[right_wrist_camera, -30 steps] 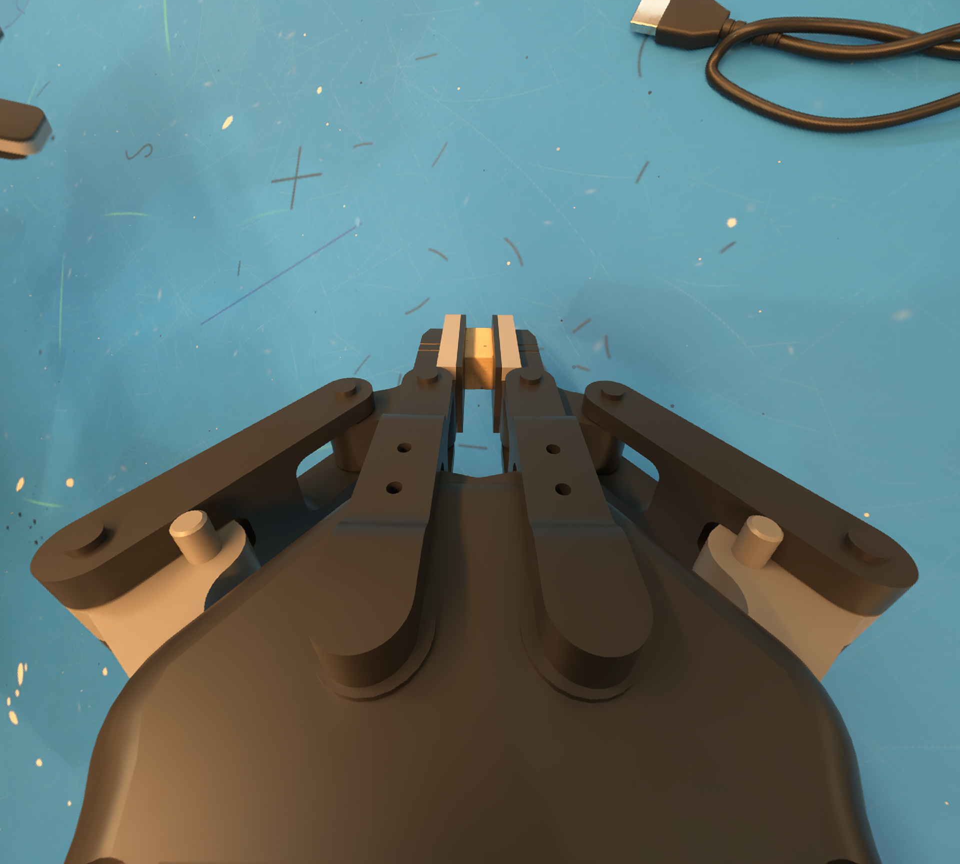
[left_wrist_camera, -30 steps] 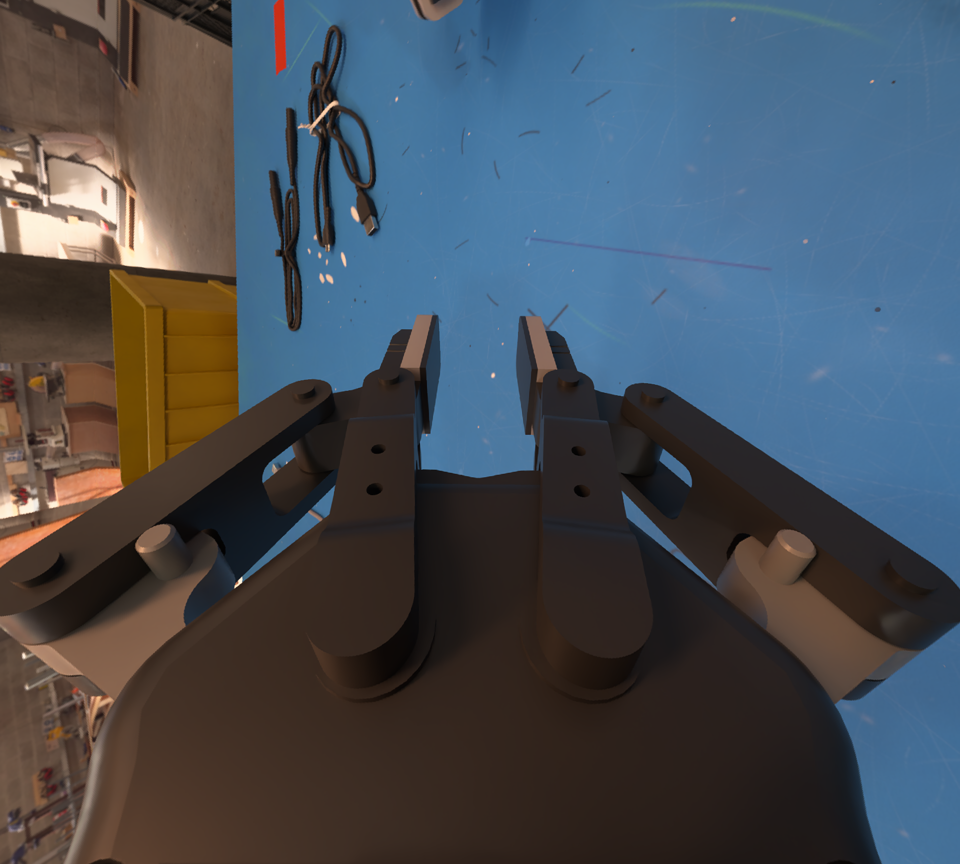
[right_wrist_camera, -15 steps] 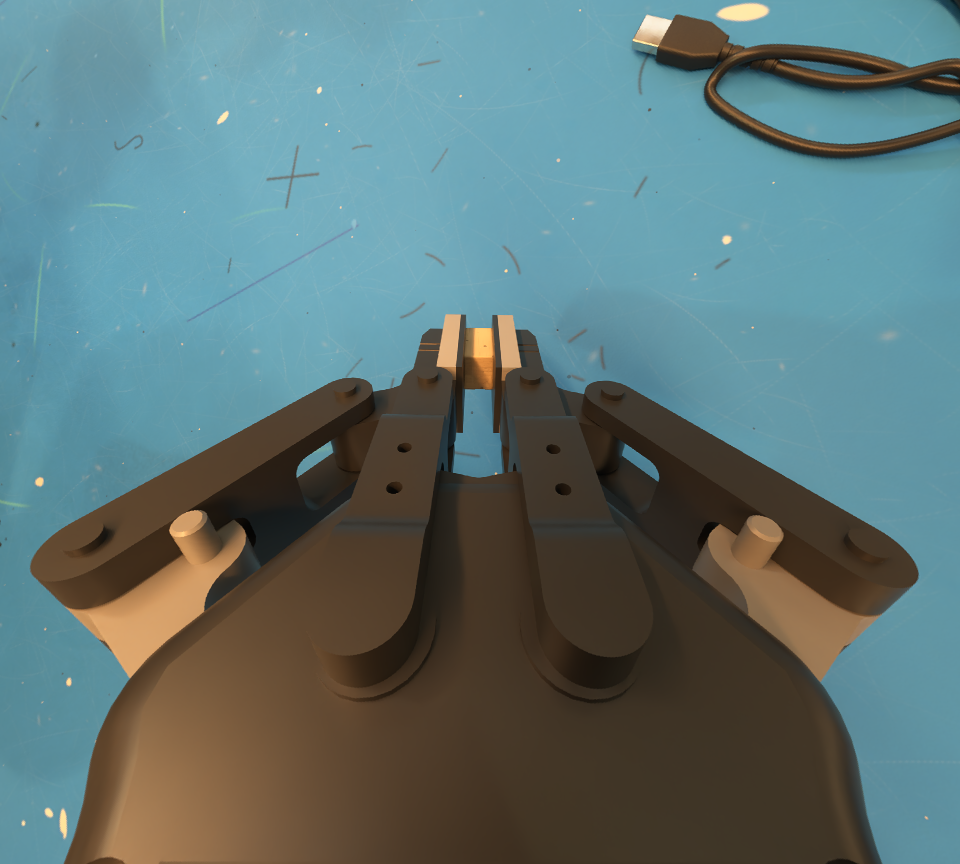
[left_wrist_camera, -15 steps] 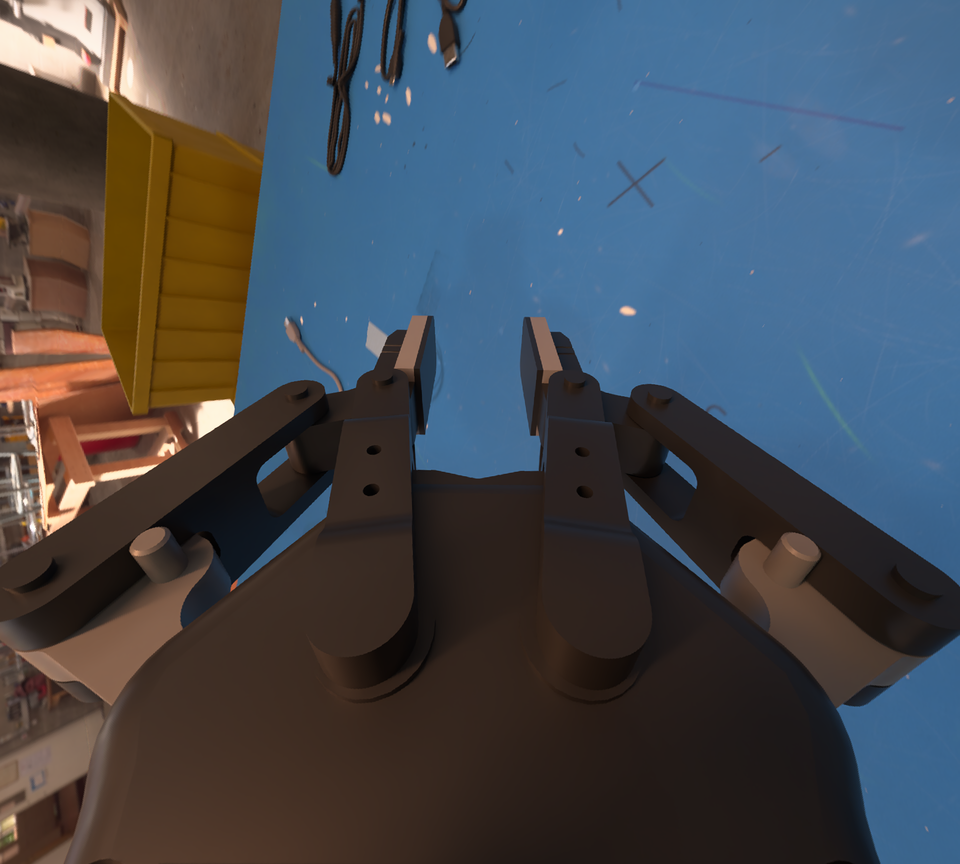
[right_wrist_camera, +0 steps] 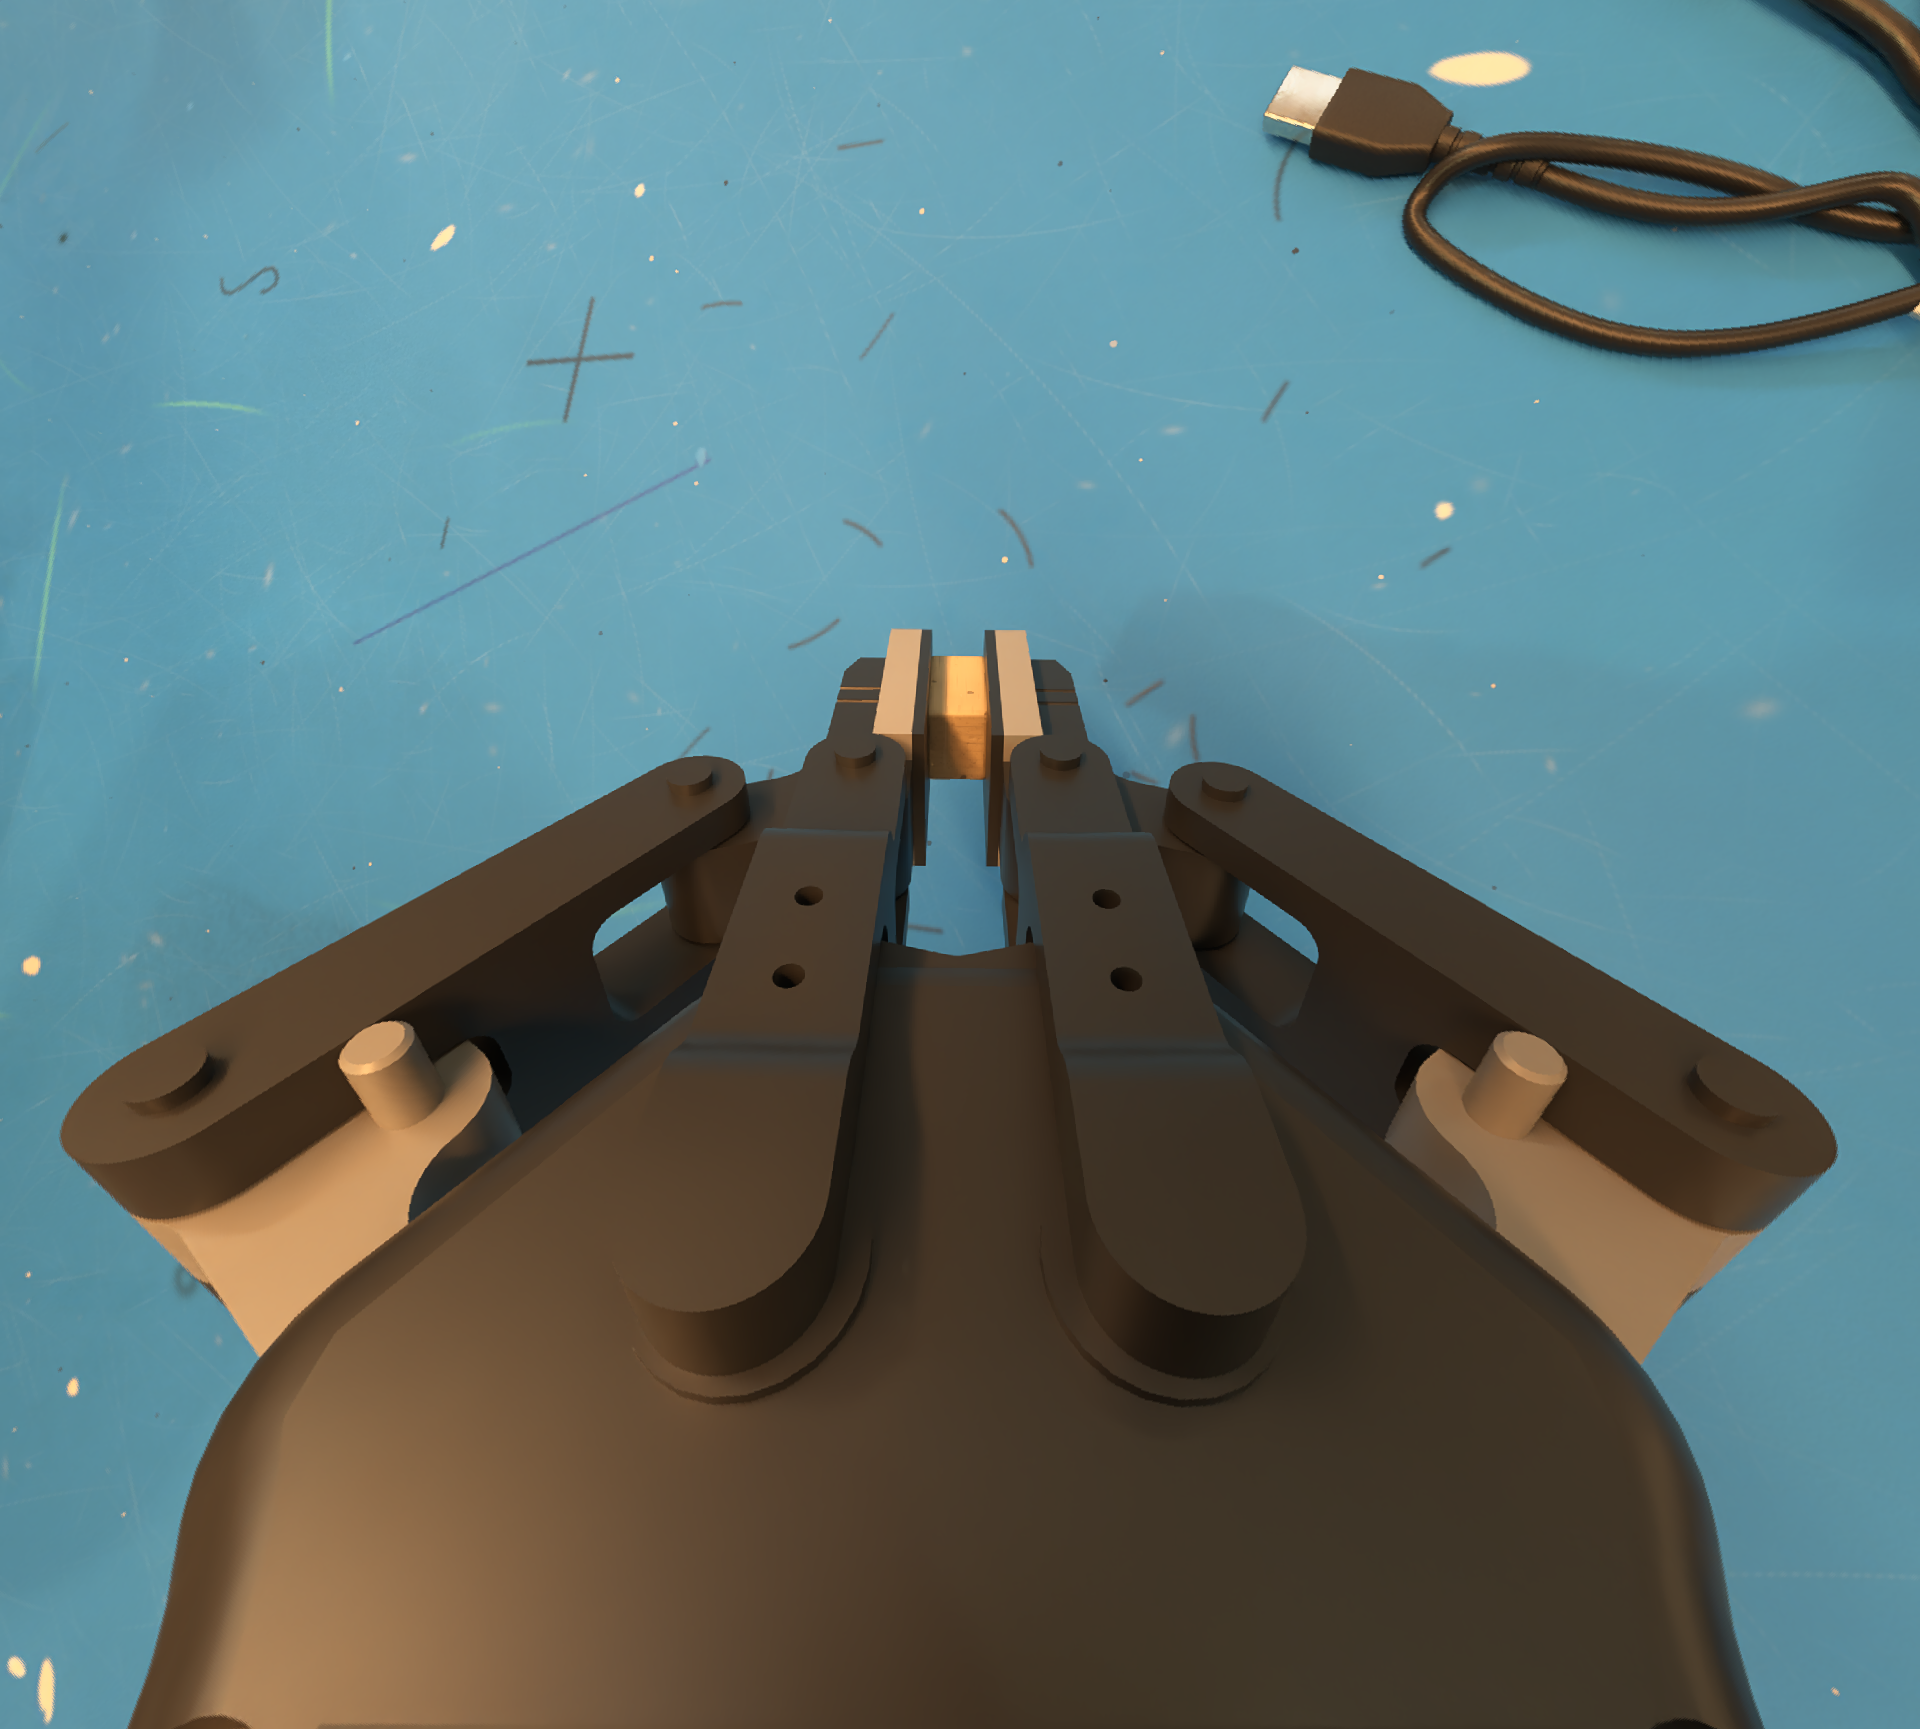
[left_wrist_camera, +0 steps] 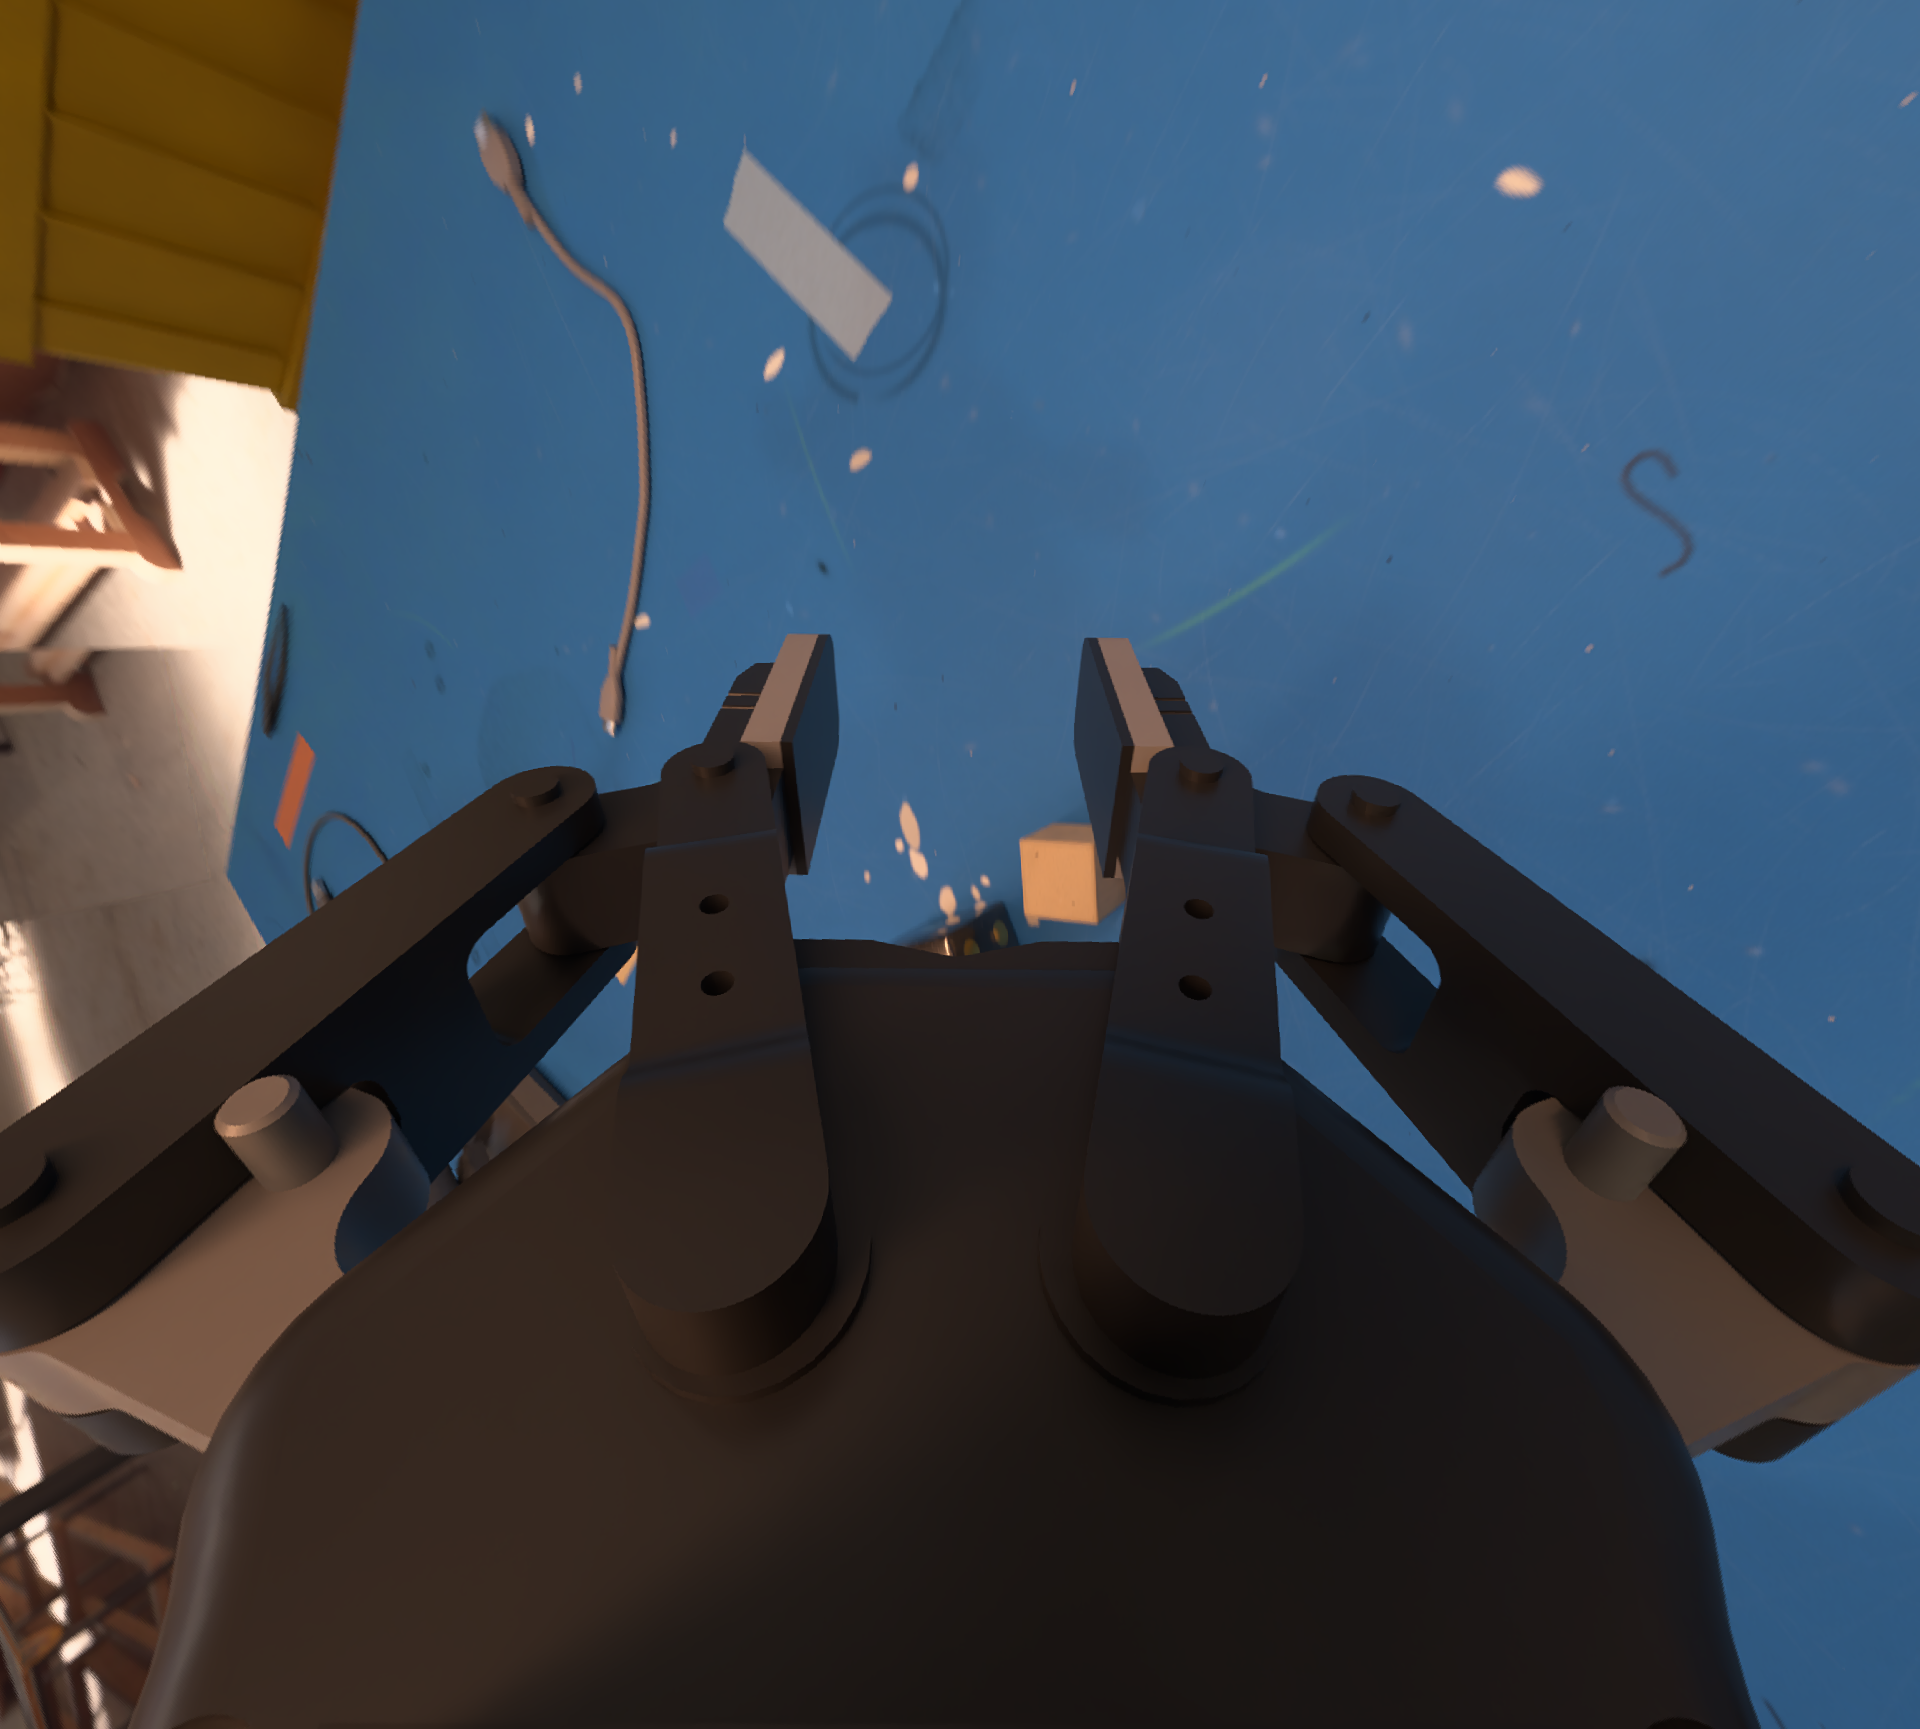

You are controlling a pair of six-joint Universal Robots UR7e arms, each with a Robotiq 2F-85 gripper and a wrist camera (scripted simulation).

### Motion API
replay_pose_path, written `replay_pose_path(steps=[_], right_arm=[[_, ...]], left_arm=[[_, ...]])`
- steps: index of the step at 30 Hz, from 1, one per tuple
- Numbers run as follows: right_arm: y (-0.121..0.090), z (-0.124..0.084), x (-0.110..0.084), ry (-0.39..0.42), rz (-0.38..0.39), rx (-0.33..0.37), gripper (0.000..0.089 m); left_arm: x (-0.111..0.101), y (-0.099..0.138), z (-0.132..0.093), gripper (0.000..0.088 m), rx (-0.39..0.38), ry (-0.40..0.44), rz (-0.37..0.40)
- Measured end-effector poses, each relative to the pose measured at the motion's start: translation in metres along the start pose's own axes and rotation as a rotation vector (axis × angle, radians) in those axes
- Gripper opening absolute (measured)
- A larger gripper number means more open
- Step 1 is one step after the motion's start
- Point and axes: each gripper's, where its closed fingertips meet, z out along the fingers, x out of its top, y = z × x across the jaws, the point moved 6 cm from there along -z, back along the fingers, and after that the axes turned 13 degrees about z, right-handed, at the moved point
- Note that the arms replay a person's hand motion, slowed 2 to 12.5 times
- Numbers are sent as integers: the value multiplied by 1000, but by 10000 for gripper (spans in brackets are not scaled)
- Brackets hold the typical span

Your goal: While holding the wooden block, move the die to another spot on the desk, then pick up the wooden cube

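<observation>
Wooden cube lies beside open left claw.

Our left gripper swings along the desk, jaws a touch wider. The black cables leave its view; a grey cable, white card, pale cube and dark die enter. In the right view, the black cable drifts down.

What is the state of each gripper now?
Left gripper: open, holding nothing.
Right gripper: closed on the wooden block.
</observation>
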Motion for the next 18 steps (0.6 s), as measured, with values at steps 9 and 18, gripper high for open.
replay_pose_path(steps=[9, 18], right_arm=[[-1, 1, 2, 13, -33, -12, 87], [-5, 3, 5, 31, -88, -30, 87]], left_arm=[[-49, -4, 14, 487, -61, -130, -120], [-81, 0, 29, 545, -118, -214, -206]])
